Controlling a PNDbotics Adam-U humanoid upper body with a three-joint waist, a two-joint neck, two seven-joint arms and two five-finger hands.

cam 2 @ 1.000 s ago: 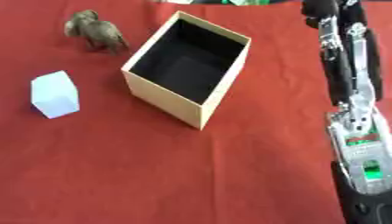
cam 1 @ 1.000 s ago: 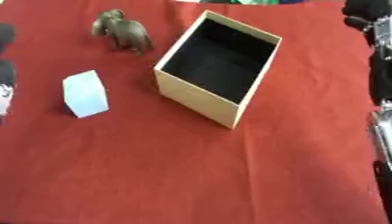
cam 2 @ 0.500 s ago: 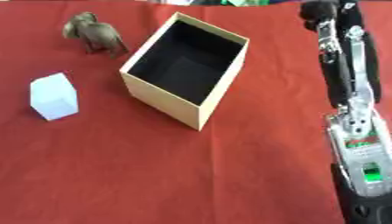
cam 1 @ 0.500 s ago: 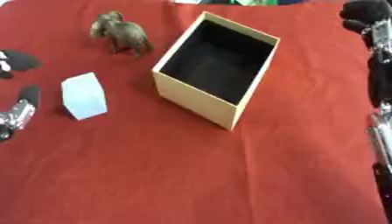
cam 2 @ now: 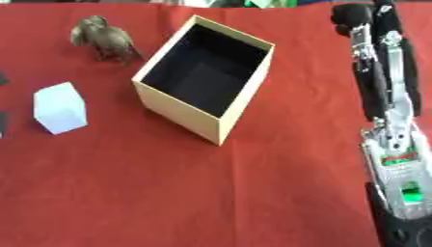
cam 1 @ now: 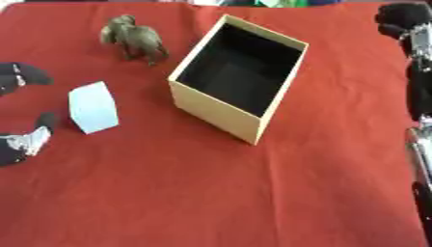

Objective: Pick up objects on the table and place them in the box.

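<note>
A small white cube (cam 1: 93, 107) lies on the red cloth at the left. My left hand (cam 1: 19, 143) comes in from the left edge and is open, with upper fingers (cam 1: 22, 74) and thumb (cam 1: 42, 123) spread apart just left of the cube, not touching it. A grey-brown animal figure (cam 1: 135, 39) stands at the back left. The tan box (cam 1: 216, 110) with a dark, empty inside sits open in the middle. My right hand (cam 2: 354, 15) shows as a dark shape at the back right, away from all objects.
The red cloth (cam 1: 211, 193) covers the whole table. My right arm (cam 2: 390, 125) runs along the right edge from the near corner to the far one. A green and white thing shows at the far edge.
My left hand has moved in from the left edge toward the white cube and lower in the view. The cube, figure, box and right arm have stayed put.
</note>
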